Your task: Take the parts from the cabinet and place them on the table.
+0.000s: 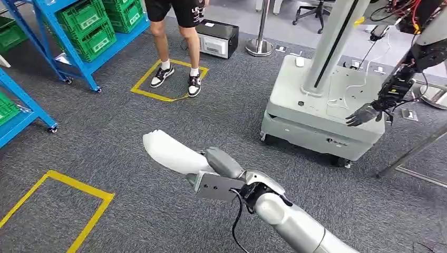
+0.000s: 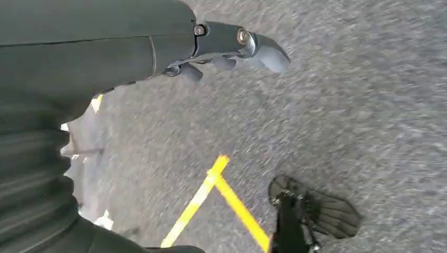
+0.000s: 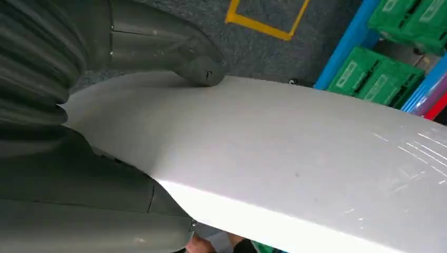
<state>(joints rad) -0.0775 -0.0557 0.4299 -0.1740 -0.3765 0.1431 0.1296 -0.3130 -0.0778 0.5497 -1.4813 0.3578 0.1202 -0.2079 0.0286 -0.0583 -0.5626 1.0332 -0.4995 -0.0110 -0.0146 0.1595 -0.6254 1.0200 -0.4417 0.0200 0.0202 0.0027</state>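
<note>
Grey carpet (image 1: pixel 132 137) covers the floor in the head view, marked with yellow tape squares (image 1: pixel 58 208). Blue racks (image 1: pixel 79 58) with green crates (image 1: pixel 87 26) stand at the far left, and a person (image 1: pixel 176 42) in dark shorts stands inside one taped square. A grey wheeled base (image 1: pixel 321 113) with a tilted column sits to the right, and another robot's dark hand (image 1: pixel 363 113) hangs over it. The robot's right hand (image 1: pixel 224 163) reaches forward on its silver arm and carries the white part (image 1: pixel 171 153), a long, smooth, curved shell that juts out ahead of the hand above the floor. No table can be seen, so the carry seems to be midway.

From the left wrist, the left hand (image 2: pixel 232 47) hangs over the carpet with its fingers loosely curled and nothing in them; a yellow tape corner (image 2: pixel 221 184) lies below, blurred.

From the right wrist, the thick grey thumb (image 3: pixel 197 66) presses on top of the white part, which sweeps across the picture with green crates behind it. The other fingers are hidden under the shell, but the grip looks firm.

Doing this step well probably means keeping the shell level and the wrist steady while turning toward the table, since so long a piece held at one end could lever out of the grasp or clip the wheeled base or the person.
</note>
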